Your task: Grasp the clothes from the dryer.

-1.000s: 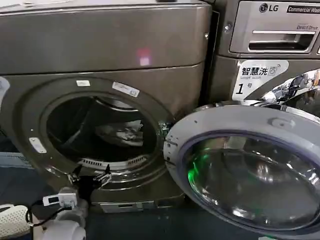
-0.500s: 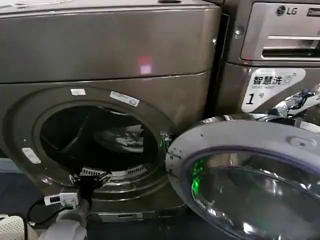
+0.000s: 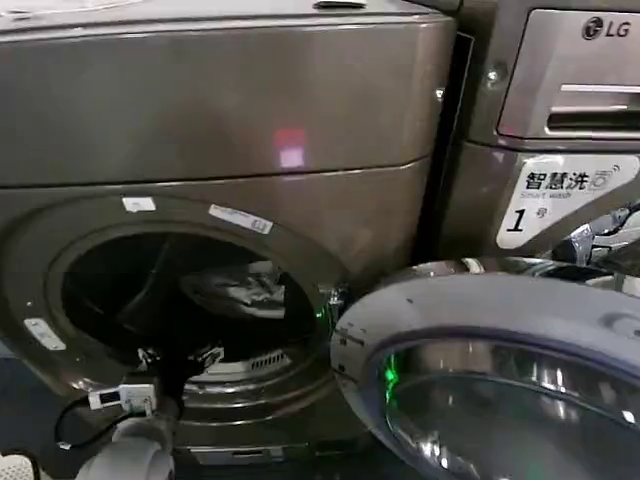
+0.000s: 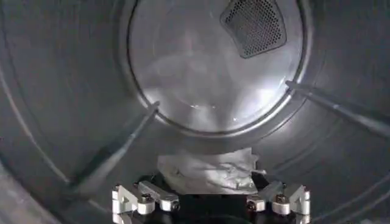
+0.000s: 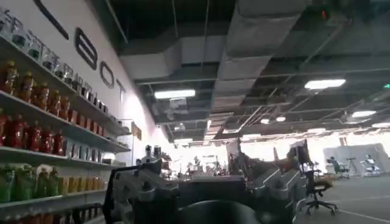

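Left end effector (image 3: 180, 358) deeper into dryer (image 3: 230, 130)

Head view looked down, close, at the dryer (image 3: 230, 120) porthole, frame's lower left. Left wrist view peered inside the shared drum (image 4: 55, 91). Right wrist view faced ceiling (image 5: 256, 55), shelves.

The dryer (image 3: 230, 110) is looking shiny bronze-brown, with a small pink spot glowing on its front. Its open door (image 3: 480, 320) is showing a grey rim, and green light is shining in the glass. The clothes (image 4: 207, 171) are looking whitish-grey with faint darker marks. The white sticker (image 3: 560, 195) is showing a dark number 1. The drum (image 4: 55, 109) is looking dark grey.
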`<action>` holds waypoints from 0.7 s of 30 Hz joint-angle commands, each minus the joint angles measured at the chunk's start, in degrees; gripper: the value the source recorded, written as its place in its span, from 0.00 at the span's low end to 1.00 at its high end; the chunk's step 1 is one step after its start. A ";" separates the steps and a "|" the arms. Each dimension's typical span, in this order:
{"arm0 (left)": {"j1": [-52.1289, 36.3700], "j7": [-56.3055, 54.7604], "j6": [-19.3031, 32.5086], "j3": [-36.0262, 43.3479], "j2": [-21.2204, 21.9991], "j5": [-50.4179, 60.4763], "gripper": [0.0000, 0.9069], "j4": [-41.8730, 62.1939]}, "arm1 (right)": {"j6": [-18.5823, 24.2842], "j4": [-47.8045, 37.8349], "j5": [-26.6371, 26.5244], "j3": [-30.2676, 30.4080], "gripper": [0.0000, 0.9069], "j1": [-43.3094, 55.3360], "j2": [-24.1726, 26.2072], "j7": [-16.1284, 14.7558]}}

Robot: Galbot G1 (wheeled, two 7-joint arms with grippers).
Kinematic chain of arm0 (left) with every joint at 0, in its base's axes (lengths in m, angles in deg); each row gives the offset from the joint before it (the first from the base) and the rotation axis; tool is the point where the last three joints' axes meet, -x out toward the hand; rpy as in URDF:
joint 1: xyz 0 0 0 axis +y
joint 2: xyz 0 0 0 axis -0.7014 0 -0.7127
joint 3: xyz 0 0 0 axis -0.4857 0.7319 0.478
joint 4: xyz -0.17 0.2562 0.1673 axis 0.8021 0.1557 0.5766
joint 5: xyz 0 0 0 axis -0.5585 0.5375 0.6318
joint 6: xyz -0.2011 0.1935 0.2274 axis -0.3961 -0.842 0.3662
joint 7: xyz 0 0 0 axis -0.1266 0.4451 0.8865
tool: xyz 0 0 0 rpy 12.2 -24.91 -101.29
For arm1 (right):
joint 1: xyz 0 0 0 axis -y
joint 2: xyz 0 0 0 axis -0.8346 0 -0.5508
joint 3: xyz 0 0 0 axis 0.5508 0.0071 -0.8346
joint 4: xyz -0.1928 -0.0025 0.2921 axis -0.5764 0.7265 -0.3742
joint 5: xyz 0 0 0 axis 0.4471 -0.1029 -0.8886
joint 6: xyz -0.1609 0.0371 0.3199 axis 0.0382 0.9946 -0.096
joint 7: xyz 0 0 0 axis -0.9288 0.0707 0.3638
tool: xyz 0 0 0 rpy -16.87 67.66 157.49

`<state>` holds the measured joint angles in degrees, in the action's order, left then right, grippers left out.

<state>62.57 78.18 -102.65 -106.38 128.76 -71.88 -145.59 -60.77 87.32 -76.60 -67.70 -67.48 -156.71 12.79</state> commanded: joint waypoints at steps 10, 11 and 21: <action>-12.32 1.92 -0.20 -0.68 0.05 1.17 1.00 11.27 | 1.88 0.38 0.05 0.89 1.00 0.40 -0.10 -0.17; -14.27 1.88 0.34 -0.69 0.15 1.37 1.00 13.89 | 1.88 0.56 0.04 1.11 1.00 0.46 -0.15 -0.18; -23.81 3.51 3.71 -0.74 0.00 3.24 1.00 27.29 | 1.98 0.52 -0.09 1.15 1.00 0.21 0.25 -0.16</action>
<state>48.48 80.37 -102.64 -106.84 128.80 -69.90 -131.21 -58.95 87.88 -76.65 -66.63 -67.21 -156.48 12.57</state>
